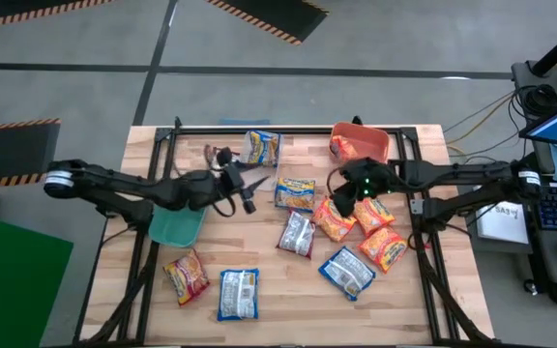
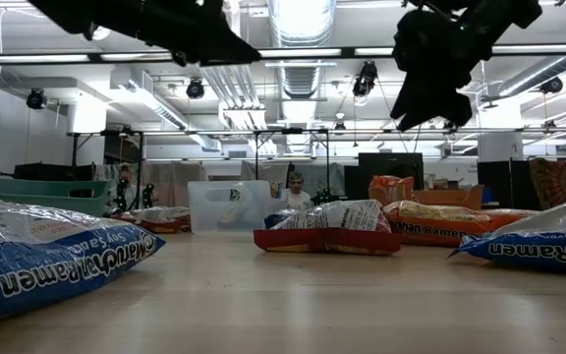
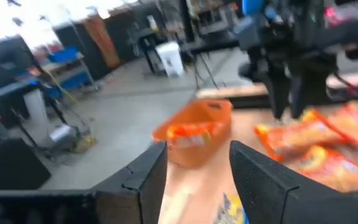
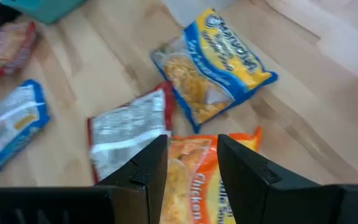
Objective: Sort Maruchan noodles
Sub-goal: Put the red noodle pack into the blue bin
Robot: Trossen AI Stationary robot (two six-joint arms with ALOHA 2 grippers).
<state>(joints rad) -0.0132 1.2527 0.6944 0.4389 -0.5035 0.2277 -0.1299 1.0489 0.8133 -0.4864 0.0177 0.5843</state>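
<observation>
Overhead, both grippers' fingers [image 3: 148, 180] hang released, the right [image 4: 191, 163] above an orange packet [image 4: 197, 186].

The left gripper [image 3: 194, 180] shows two dark fingers [image 3: 145, 180] standing apart with nothing between them. Past them an orange bin [image 3: 194, 130] holds an orange packet [image 3: 190, 134]. At two o'clock the other arm's gripper [image 3: 291, 93] hangs just above orange Maruchan noodles [image 3: 303, 134] on the wooden table [image 3: 179, 193].

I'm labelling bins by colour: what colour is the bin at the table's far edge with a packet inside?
Orange bin; the high view shows it best, by the right hand.
</observation>
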